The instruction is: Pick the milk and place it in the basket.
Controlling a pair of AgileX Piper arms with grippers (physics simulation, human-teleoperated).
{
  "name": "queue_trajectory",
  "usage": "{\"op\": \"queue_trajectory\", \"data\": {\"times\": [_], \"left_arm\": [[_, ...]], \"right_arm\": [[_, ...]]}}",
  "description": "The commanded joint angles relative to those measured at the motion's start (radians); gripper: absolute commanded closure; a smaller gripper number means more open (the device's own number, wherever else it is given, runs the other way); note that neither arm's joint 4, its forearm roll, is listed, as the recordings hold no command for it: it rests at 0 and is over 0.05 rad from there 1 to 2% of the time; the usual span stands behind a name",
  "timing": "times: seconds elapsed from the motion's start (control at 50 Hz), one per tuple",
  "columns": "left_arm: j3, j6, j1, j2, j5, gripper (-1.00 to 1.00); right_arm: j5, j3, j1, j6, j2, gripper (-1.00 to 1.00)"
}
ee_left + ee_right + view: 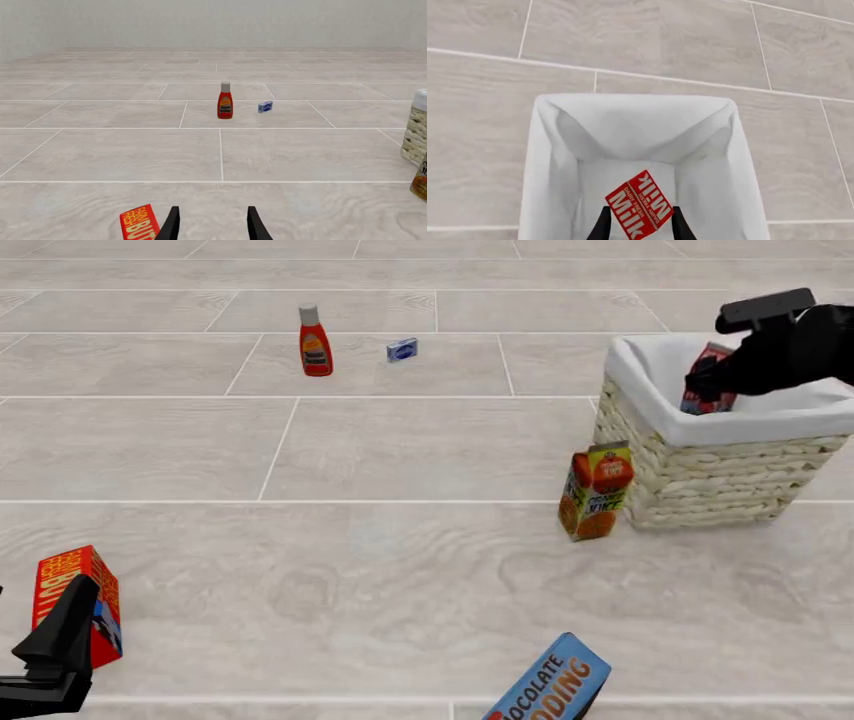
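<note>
Milk [639, 204] is hanging inside the basket [667, 475] opening, clamped between my right gripper's [639, 225] 2 fingers and tilted, with white liner on all 4 sides and a bit of room to each wall. Outside the basket, the orange juice carton [597, 491] stands right up against its left wall. My left gripper [212, 226] sits low at the near edge with fingers apart and nothing between them, a red box [139, 223] just beside it. Wide open floor runs ahead to the ketchup bottle [225, 100].
</note>
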Motion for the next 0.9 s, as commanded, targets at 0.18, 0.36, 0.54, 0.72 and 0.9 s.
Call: {"op": "queue_trajectory", "data": {"times": [0.18,0.36,0.54,0.72,0.9], "left_arm": [[0.0,0.0,0.0,0.0,0.0,-1.0],[0.0,0.0,0.0,0.0,0.0,-1.0],[0.0,0.0,0.0,0.0,0.0,-1.0],[0.0,0.0,0.0,0.0,0.0,-1.0],[0.0,0.0,0.0,0.0,0.0,-1.0]], "right_arm": [[-0.024,-0.002,0.001,0.027,0.017,1.0],[-0.035,0.011,0.001,0.028,0.028,1.0],[-0.039,0.018,0.004,0.035,0.04,1.0],[-0.036,0.015,0.005,0.036,0.04,-1.0],[-0.019,0.013,0.01,0.041,0.002,-1.0]]}}
